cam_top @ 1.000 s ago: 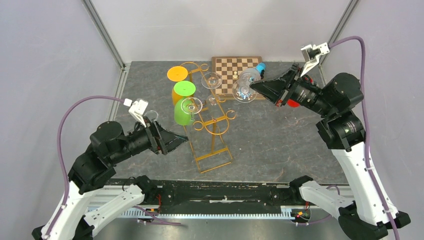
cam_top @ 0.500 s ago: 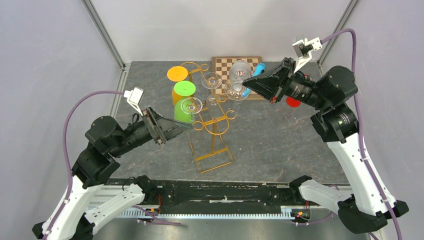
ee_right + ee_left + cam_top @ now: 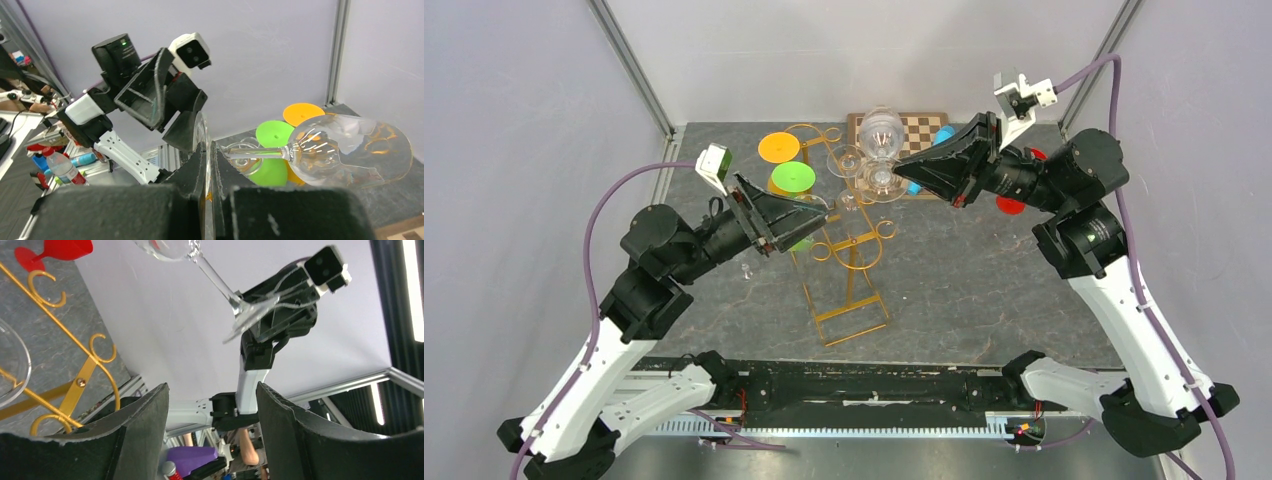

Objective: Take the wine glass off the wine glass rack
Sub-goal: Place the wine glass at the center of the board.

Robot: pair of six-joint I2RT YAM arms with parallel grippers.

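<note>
My right gripper (image 3: 898,184) is shut on the foot of a clear wine glass (image 3: 882,132) and holds it in the air above the top of the rack, with the bowl toward the back. In the right wrist view the thin foot (image 3: 206,150) sits edge-on between the fingers, and the stem and bowl (image 3: 350,150) stick out to the right. The gold wine glass rack (image 3: 849,272) stands mid-table. My left gripper (image 3: 817,220) is open and empty at the rack's upper left. From the left wrist view the held glass (image 3: 215,277) hangs above the open gripper (image 3: 212,387).
Another clear glass (image 3: 847,160) hangs at the rack's top. Green (image 3: 792,178) and orange (image 3: 779,147) glasses are to its left. A chessboard (image 3: 924,125), a blue item (image 3: 942,135) and a red glass (image 3: 1009,205) lie behind and to the right. Gold scrolls (image 3: 80,382) are close to the left fingers.
The right gripper has carried the glass up and to the left, from over the chessboard. The left arm has risen and reached in to the rack's top, its jaws slightly narrower.
</note>
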